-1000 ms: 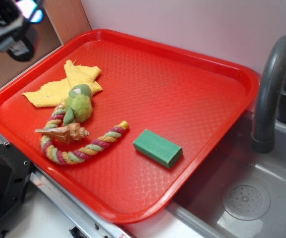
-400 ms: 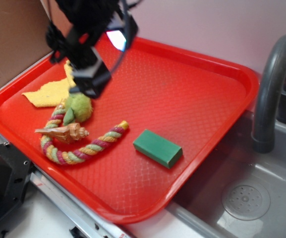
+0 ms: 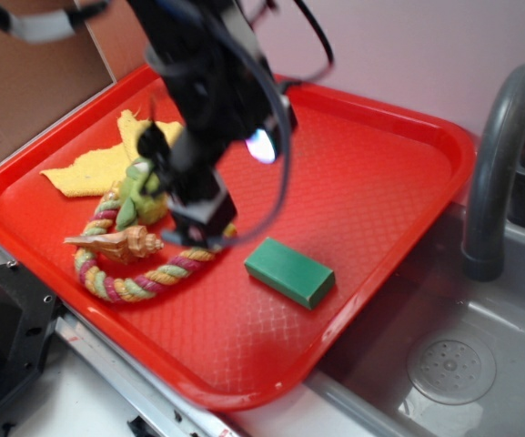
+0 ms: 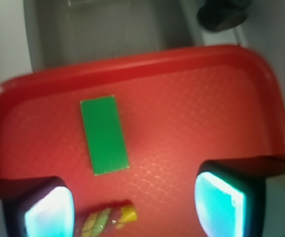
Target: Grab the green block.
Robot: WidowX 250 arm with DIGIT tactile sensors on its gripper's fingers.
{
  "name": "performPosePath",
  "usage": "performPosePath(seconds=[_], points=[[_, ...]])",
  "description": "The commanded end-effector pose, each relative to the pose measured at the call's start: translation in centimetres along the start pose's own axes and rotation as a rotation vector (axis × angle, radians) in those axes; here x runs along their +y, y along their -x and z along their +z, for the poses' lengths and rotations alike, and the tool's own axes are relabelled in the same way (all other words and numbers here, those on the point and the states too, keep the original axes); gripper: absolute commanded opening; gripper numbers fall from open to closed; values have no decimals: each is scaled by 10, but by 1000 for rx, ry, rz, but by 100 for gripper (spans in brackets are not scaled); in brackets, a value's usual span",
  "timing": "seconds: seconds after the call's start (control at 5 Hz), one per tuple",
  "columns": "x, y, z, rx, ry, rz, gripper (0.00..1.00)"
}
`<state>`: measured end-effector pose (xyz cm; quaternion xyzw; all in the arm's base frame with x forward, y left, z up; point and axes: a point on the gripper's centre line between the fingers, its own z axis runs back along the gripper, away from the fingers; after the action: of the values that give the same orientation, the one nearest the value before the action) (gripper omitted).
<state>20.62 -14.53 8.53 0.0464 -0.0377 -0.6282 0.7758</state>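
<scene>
The green block (image 3: pixel 290 271) lies flat on the red tray (image 3: pixel 380 173), near its front right part; in the wrist view the green block (image 4: pixel 104 134) sits ahead of the jaws, left of centre. My gripper (image 3: pixel 203 228) hovers over the tray just left of the block, above the end of the striped rope (image 3: pixel 203 248). Its jaws stand wide open in the wrist view, gripper (image 4: pixel 132 205) with the glowing fingertips (image 4: pixel 48 212) far apart and only the rope end (image 4: pixel 110 219) between them. Nothing is held.
A light-green plush toy (image 3: pixel 139 196) with the rope, a small shell-like figure (image 3: pixel 116 244) and a yellow cloth (image 3: pixel 107 164) lie on the tray's left part. A grey sink (image 3: pixel 453 364) with a dark faucet (image 3: pixel 494 164) is to the right.
The arm has swung from the far left corner down and right across the tray, now hanging over the rope end close to the green block. The block has not moved.
</scene>
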Motion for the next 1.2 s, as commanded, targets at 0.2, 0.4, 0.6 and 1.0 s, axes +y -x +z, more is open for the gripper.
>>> performPosePath(seconds=[0.2,0.4,0.6,1.0], points=[[-11,-19,-46,107,25,11,100],[-10,-20,-58,118,49,8,100],[-10,-22,-63,130,47,-8,0],[-12,-22,-63,120,22,-43,0]])
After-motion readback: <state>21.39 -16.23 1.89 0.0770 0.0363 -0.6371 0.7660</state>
